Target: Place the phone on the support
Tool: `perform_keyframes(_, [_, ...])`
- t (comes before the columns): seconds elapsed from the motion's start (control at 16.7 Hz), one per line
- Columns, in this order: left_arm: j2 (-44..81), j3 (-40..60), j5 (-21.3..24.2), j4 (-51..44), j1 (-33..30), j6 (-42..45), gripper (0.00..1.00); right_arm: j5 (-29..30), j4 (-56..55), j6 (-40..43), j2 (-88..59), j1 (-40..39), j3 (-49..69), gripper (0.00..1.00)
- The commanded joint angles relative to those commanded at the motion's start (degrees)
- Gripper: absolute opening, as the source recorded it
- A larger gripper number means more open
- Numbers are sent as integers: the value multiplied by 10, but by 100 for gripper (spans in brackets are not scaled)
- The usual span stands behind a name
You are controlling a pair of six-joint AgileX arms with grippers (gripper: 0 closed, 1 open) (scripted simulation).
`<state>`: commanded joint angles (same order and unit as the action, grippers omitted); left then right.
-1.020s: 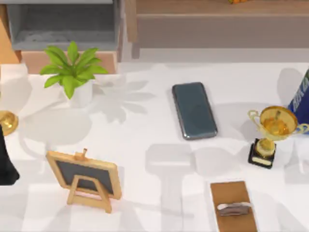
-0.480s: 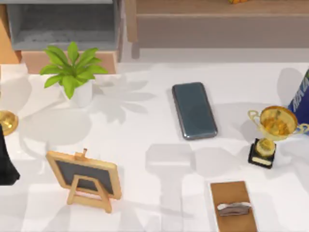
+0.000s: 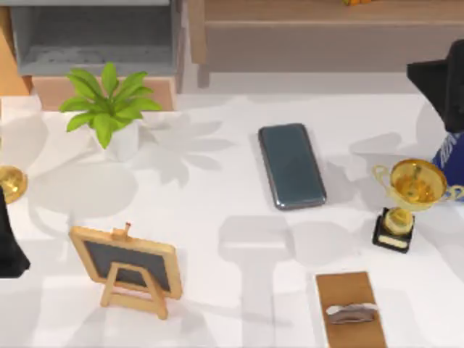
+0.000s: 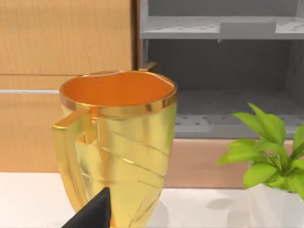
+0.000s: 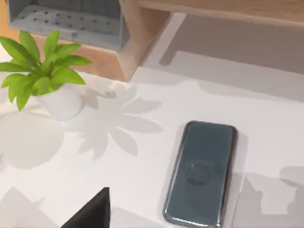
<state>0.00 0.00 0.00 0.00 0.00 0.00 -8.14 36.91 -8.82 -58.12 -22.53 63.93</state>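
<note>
The phone [image 3: 291,165] is a dark blue-grey glossy slab lying flat on the white table, a little right of centre. It also lies in the right wrist view as the phone [image 5: 202,172], seen fairly close. The support [image 3: 351,310] is a small brown wooden board with a grey lip, at the front right of the table, with nothing on it. My right arm [image 3: 444,81] hangs at the back right, well apart from the phone. A dark tip of the right gripper [image 5: 90,213] shows in its wrist view. My left arm [image 3: 9,246] stays parked at the left edge.
A gold trophy [image 3: 406,199] stands right of the phone, between it and a blue object [image 3: 453,148] at the right edge. A potted plant [image 3: 112,109] is at the back left, a small chalkboard easel [image 3: 130,264] at the front left. A golden cup [image 4: 116,142] stands close before the left wrist.
My right arm has come into the top view at the back right, and its shadow now falls near the trophy. The phone and the support have not moved.
</note>
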Motion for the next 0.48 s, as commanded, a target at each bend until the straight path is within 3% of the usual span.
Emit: perform_keyframes(0.48, [0, 0, 0, 0, 0, 0, 100, 1, 193, -58, -427, -70, 473, 100])
